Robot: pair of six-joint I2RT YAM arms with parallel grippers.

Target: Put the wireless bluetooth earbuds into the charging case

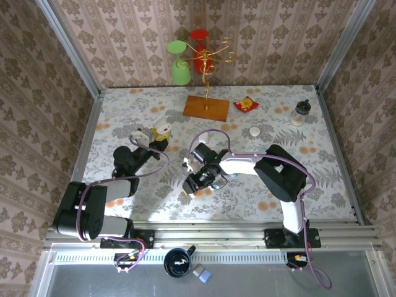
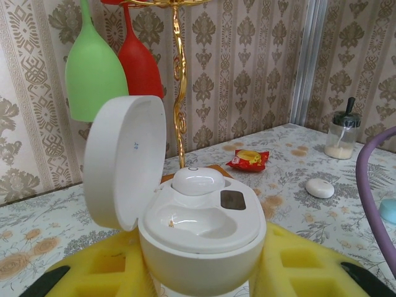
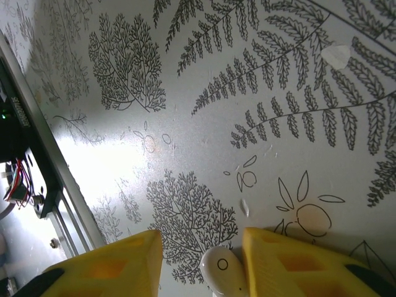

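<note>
On my right wrist camera, the right gripper (image 3: 202,257) points down at the fern-printed tabletop (image 3: 204,93). Its yellow fingers (image 3: 111,266) stand apart along the bottom edge of the frame. A white earbud (image 3: 221,272) lies on the table between them. It sits against the finger on the right side of the picture, with a clear gap to the other one, so I read the jaws as straddling it, not clamped.

On my left wrist camera, the left gripper (image 2: 204,272) is clamped on an open white charging case (image 2: 204,244) at bottom centre. The case's lid (image 2: 124,161) is swung up to the left. A second earbud (image 2: 198,180) sits in the far pocket, and the near pocket (image 2: 198,223) is unfilled.

Beyond the case, toward the right of the frame, lie a red snack packet (image 2: 249,159) and a white pebble-shaped case (image 2: 320,187). A glass shaker (image 2: 342,137) stands further back. At the upper left, a golden rack (image 2: 178,93) carries a green wine glass (image 2: 93,74) and a red wine glass (image 2: 141,62), both hanging upside down.
</note>
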